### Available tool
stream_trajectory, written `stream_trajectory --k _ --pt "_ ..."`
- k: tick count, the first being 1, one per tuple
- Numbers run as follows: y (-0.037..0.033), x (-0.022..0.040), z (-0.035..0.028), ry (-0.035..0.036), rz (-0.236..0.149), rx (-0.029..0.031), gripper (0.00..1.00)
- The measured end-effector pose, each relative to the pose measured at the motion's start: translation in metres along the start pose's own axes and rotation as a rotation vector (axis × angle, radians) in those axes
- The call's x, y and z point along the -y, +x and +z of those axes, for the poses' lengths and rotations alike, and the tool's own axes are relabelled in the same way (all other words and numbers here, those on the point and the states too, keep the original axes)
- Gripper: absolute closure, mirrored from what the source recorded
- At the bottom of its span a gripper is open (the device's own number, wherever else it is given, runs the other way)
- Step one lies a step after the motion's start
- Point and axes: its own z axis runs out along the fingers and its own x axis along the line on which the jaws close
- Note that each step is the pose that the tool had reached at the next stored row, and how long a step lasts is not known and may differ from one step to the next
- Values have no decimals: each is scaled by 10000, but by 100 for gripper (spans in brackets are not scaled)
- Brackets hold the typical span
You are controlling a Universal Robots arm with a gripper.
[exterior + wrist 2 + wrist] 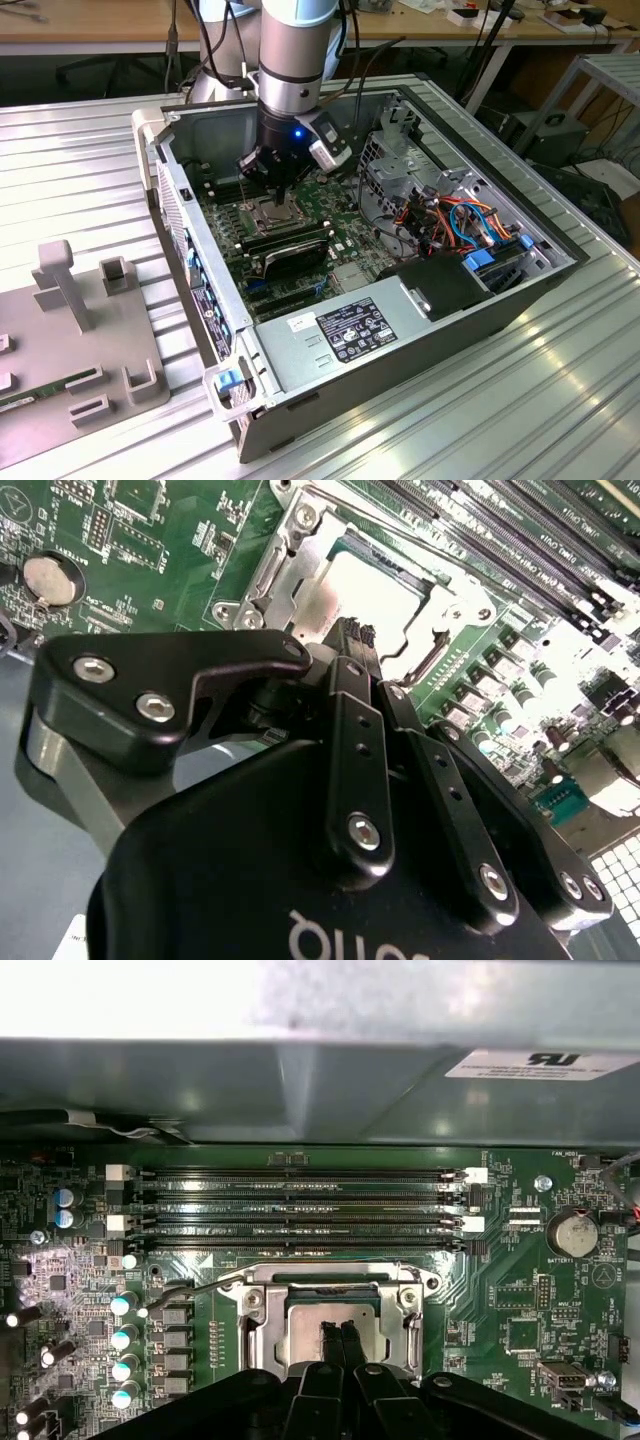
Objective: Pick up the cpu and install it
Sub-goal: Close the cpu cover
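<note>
The cpu (312,1322) is a dull silver-grey square lying flat inside the metal socket frame (262,1312) on the green motherboard (505,1290). In the second wrist view the cpu (378,598) shows as a bright square just past the fingertips. My gripper (339,1334) hangs directly over it with its two black fingers pressed together and nothing between them. Whether the tips touch the chip I cannot tell. In the exterior view the gripper (273,193) reaches down into the open computer case (300,345), right above the socket (272,212).
Long memory slots (290,1210) run beside the socket, with a row of capacitors (122,1335) close by. The case wall (190,250), power supply (350,325) and coloured cables (460,220) hem in the board. A grey fixture (90,340) stands on the ribbed table at the exterior view's left.
</note>
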Motion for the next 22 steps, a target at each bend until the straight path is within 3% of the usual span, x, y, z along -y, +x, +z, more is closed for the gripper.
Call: stream_trajectory --k 15,22 --pt "8 0 4 5 -6 -43 89" --pt "158 0 19 24 -10 -42 89"
